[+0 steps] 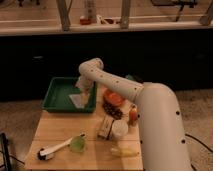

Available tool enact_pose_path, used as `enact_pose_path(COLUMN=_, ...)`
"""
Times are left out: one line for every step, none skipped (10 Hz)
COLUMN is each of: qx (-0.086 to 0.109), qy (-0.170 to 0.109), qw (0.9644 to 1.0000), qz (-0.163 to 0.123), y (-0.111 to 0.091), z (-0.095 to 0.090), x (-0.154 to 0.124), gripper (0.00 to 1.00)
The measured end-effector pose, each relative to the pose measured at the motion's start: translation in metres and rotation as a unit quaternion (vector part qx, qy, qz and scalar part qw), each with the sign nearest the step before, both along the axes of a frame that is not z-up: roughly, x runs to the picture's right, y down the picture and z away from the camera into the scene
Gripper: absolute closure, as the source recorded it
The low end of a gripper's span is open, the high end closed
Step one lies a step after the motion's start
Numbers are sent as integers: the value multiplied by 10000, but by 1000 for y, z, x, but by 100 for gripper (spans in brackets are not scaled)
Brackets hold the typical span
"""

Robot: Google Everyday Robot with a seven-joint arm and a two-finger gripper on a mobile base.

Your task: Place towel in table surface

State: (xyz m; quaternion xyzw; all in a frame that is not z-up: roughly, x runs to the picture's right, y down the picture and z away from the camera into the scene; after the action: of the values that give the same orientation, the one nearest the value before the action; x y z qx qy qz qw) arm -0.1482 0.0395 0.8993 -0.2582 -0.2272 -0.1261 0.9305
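**A:** Where is the small pale grey-white cloth towel (78,101) lying?

**B:** Flat on the floor of the green rectangular plastic tray (56,100), at the end nearest the white robot arm (115,86). It is not yet on the light wooden slatted tabletop (60,131), which carries the tray at its far corner.

**A:** And the claw (82,91)?

**B:** Hovering above the tray, over the towel's right end. I cannot tell whether it is open or closed, or whether it has the cloth at all, because the wrist covers that spot.

**A:** How would you expect the towel to handle?

**B:** I'd say very light, soft and limp. It should drape and fold once lifted, with no risk of breakage and little chance of slipping. The harder part is that it lies thin against the tray floor, so a pinch has to gather fabric rather than scrape plastic.

**A:** Best place to hold it?

**B:** Probably 1 corner or an edge, pressing down a little so the cloth bunches. It then has to clear the tray's raised wall. The bare planks in front of the tray look like an easier landing spot than the cluttered patch around the white round cup (119,129).
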Motion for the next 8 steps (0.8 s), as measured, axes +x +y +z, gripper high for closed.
enact_pose_path(qx=-34, qy=7, qw=10000, qz=-16, y=1, z=1, x=-1, gripper=20)
enact_pose_path(qx=-59, qy=19, qw=10000, qz=-19, y=2, z=2, x=0, gripper=20)
enact_pose_path(qx=-88, qy=64, qw=9999, qz=-24, y=4, z=4, x=2, gripper=20)
enact_pose_path(qx=-112, qy=99, qw=9999, qz=-30, y=5, z=6, x=1, gripper=20)
enact_pose_path(qx=-139, qy=124, qw=9998, qz=-43, y=7, z=9, x=-3, gripper=20)
enact_pose_path(qx=-164, qy=157, qw=9997, qz=-43, y=9, z=11, x=-4, gripper=20)
enact_pose_path(qx=-182, qy=227, qw=9996, qz=-41, y=12, z=15, x=-3, gripper=20)
enact_pose_path(qx=-186, qy=294, qw=9994, qz=-28, y=13, z=17, x=-2, gripper=20)
